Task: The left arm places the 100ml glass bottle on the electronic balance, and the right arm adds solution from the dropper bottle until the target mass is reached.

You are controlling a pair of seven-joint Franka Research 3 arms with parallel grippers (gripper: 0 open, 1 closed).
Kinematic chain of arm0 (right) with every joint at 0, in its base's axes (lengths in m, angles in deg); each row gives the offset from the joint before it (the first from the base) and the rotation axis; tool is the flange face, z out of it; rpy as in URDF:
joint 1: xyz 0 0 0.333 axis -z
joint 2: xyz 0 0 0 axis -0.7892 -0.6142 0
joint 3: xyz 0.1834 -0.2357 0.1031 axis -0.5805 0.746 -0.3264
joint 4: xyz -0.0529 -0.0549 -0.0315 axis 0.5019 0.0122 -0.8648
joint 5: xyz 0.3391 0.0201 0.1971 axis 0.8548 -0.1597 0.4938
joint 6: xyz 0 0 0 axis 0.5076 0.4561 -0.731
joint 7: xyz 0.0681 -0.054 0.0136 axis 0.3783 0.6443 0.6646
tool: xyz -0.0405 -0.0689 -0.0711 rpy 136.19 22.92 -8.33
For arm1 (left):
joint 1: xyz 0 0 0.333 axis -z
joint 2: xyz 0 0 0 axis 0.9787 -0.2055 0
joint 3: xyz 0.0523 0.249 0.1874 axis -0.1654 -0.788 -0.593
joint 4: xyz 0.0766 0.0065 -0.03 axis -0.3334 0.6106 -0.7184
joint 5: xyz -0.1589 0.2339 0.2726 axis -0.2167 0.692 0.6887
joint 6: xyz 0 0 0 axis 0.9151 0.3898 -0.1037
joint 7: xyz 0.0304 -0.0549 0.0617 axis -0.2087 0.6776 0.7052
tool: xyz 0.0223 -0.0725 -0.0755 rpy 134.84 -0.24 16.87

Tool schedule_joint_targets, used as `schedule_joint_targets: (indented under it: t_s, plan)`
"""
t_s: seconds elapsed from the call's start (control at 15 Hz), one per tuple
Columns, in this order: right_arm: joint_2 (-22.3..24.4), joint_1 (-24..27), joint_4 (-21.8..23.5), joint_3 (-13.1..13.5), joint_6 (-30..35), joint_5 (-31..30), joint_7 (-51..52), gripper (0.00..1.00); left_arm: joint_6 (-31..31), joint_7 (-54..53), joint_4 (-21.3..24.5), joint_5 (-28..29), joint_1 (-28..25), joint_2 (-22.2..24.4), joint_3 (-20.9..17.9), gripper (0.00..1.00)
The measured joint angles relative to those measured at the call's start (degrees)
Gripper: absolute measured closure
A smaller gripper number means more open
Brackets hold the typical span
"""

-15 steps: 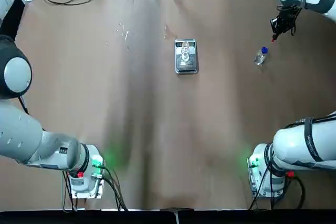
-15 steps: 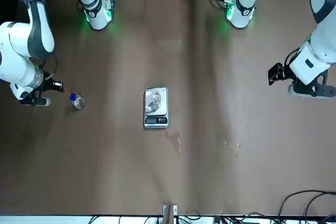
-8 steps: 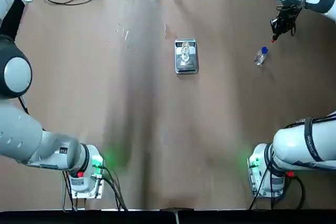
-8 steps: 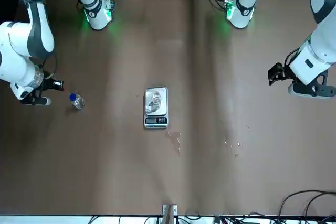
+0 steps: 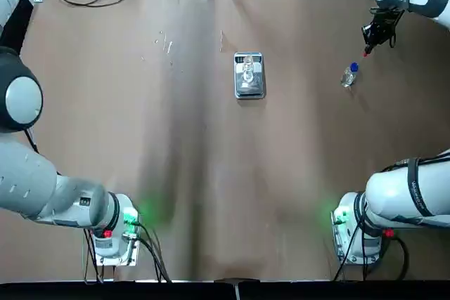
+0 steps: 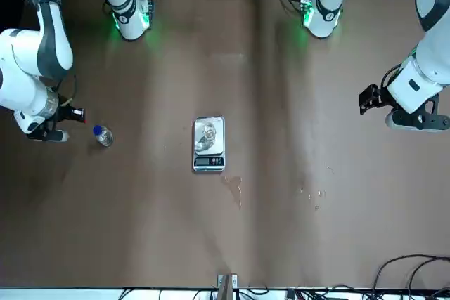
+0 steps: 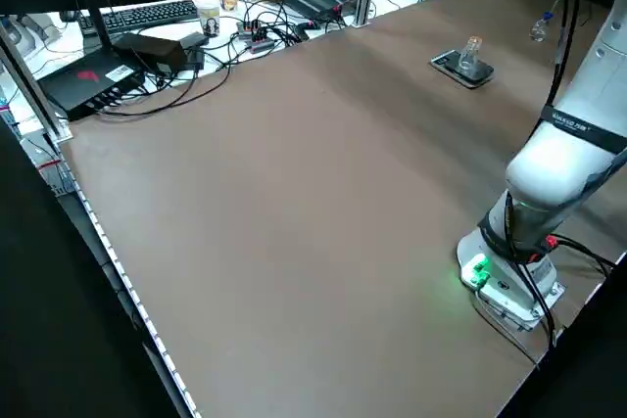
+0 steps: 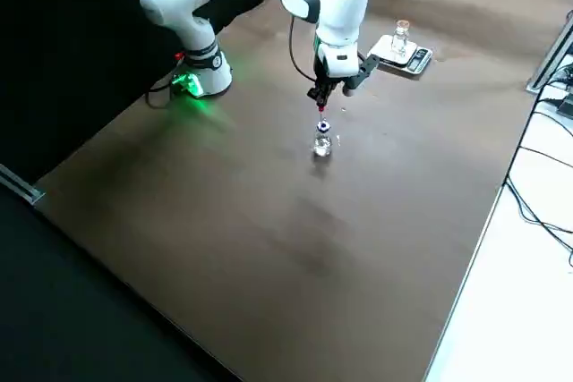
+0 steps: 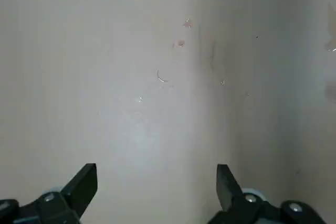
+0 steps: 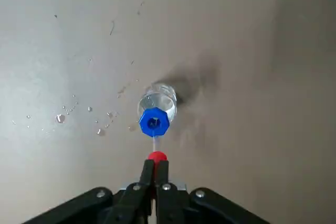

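The electronic balance (image 5: 249, 81) lies at the table's middle back, and the 100ml glass bottle (image 5: 248, 69) stands upright on its pan. Off to the right stands the dropper bottle (image 5: 348, 76) with its blue collar (image 10: 154, 123). Just above it hangs my right gripper (image 10: 156, 167), shut on the red dropper top (image 10: 156, 156); the dropper's thin tube reaches down to the collar's opening. From the side, the same gripper (image 8: 321, 103) hovers over the dropper bottle (image 8: 322, 143). My left gripper (image 9: 156, 174) is open above bare table on the far left, holding nothing.
Small droplets (image 10: 79, 114) speckle the table beside the dropper bottle. Cables, a keyboard (image 7: 157, 15) and boxes crowd the back edge. The arm bases (image 5: 116, 233) with green lights stand at the near corners. Between them and the balance lies bare brown table.
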Motion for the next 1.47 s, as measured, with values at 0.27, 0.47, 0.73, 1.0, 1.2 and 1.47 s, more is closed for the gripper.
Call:
schedule_joint_targets:
  t_s: [0.27, 0.47, 0.73, 1.0, 1.2, 1.47]
  plan:
    - [0.0, -0.1, 0.0, -0.1, -1.1, 0.0, 0.0, 0.96, 0.0, 0.0, 0.0, 0.0, 0.0, 0.0, 0.0, 0.00]
    - [0.0, -0.4, 0.0, -0.1, -1.5, 0.0, 0.0, 0.96, 0.0, 0.0, 0.0, 0.0, 0.0, 0.0, 0.0, 0.00]
    - [-0.1, -0.5, 0.1, -0.2, -1.8, 0.0, 0.0, 0.96, 0.0, 0.0, 0.0, 0.0, 0.0, 0.0, 0.0, 0.00]
    - [-0.2, -0.5, 0.1, -0.2, -2.3, 0.0, 0.0, 0.96, 0.0, 0.0, 0.0, 0.0, 0.1, 0.0, 0.0, 0.00]
    - [-0.3, -0.5, 0.1, -0.2, -2.5, 0.0, 0.0, 0.96, 0.0, 0.0, 0.0, 0.0, 0.1, 0.0, 0.0, 0.00]
    - [-0.3, -0.5, 0.1, -0.2, -2.5, 0.0, 0.0, 0.96, 0.0, 0.0, 0.0, 0.0, 0.1, 0.0, 0.0, 0.00]
